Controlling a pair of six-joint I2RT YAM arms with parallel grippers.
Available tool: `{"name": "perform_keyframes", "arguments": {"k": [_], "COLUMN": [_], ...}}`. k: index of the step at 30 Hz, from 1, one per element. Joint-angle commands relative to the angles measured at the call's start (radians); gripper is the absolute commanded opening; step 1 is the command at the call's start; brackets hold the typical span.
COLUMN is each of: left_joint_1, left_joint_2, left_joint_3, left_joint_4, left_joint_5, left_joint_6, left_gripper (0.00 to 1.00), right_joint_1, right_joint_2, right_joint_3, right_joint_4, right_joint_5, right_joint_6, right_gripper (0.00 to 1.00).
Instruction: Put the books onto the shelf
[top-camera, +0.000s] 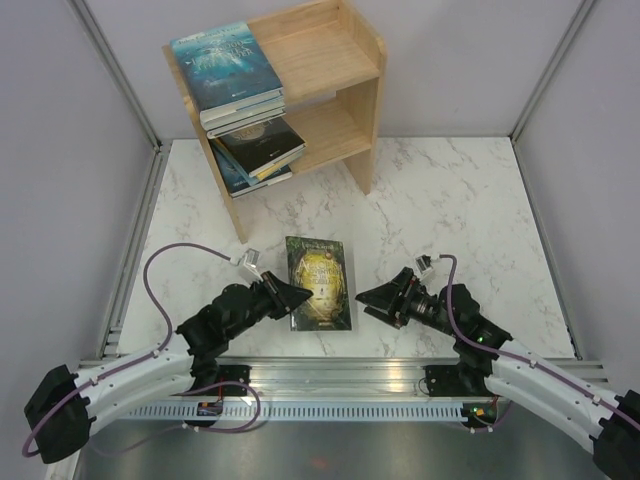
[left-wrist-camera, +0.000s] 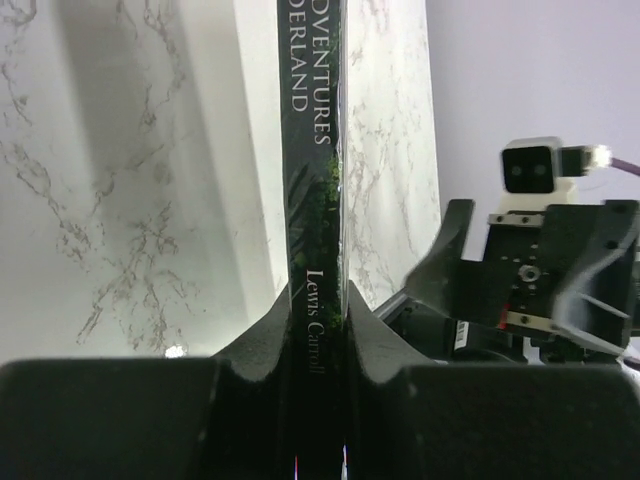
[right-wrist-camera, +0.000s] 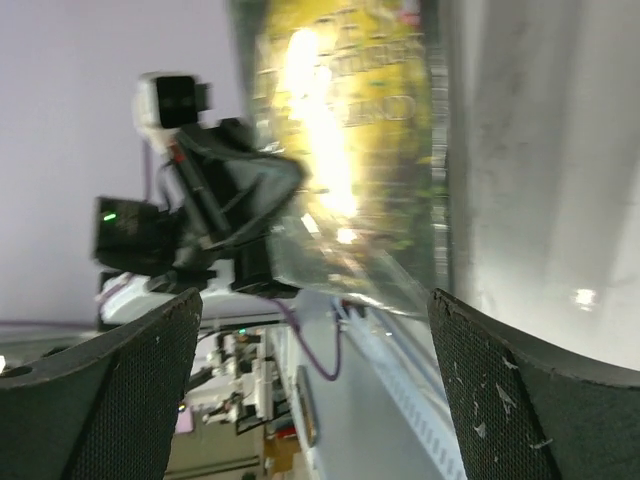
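Note:
A green-gold book (top-camera: 319, 283) is at the table's near middle, cover up. My left gripper (top-camera: 291, 297) is shut on its spine edge; in the left wrist view the dark spine (left-wrist-camera: 312, 150) runs straight up from between the fingers (left-wrist-camera: 268, 325). My right gripper (top-camera: 368, 298) stands open just right of the book, apart from it, with nothing between its fingers (right-wrist-camera: 530, 390). The right wrist view shows the glossy cover (right-wrist-camera: 350, 130) ahead. The wooden shelf (top-camera: 325, 40) stands at the back, with a stack of books (top-camera: 228, 70) on the top tier and another stack (top-camera: 258, 150) on the lower tier.
The shelf's right halves on both tiers are bare wood. Grey walls close the marble table (top-camera: 450, 200) on three sides. A metal rail (top-camera: 340, 375) with the arm bases runs along the near edge. The right arm (left-wrist-camera: 540, 280) shows close beside the book in the left wrist view.

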Motion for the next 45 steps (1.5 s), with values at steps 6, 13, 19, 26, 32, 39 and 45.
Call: {"name": "perform_keyframes", "arguments": {"k": [6, 13, 19, 26, 32, 39, 45], "left_joint_1": [0.013, 0.025, 0.037, 0.076, 0.080, 0.080, 0.082], "left_joint_2": [-0.163, -0.149, -0.138, -0.195, -0.310, -0.301, -0.296], "left_joint_3": [0.107, 0.071, 0.023, 0.078, 0.143, 0.106, 0.106], "left_joint_4": [0.042, 0.064, 0.139, -0.054, -0.270, -0.199, -0.166], "left_joint_5": [-0.064, -0.082, -0.116, -0.174, -0.240, -0.225, -0.220], "left_joint_6": [0.008, -0.020, -0.087, -0.089, -0.007, -0.050, -0.058], "left_gripper": [0.02, 0.02, 0.02, 0.02, 0.02, 0.02, 0.02], "right_joint_1": [0.018, 0.093, 0.205, 0.256, 0.262, 0.268, 0.281], "right_joint_2": [0.118, 0.275, 0.408, 0.479, 0.261, 0.466, 0.777], "right_joint_3": [-0.022, -0.049, -0.016, -0.052, 0.011, 0.002, 0.023], "right_joint_4": [-0.114, 0.345, 0.573, 0.714, 0.257, 0.585, 0.886], "right_joint_5": [0.098, 0.121, 0.198, 0.293, 0.377, 0.310, 0.278], "right_joint_6": [-0.041, 0.043, 0.066, 0.126, 0.019, 0.068, 0.134], "right_gripper": [0.95, 0.94, 0.94, 0.80, 0.87, 0.89, 0.89]}}
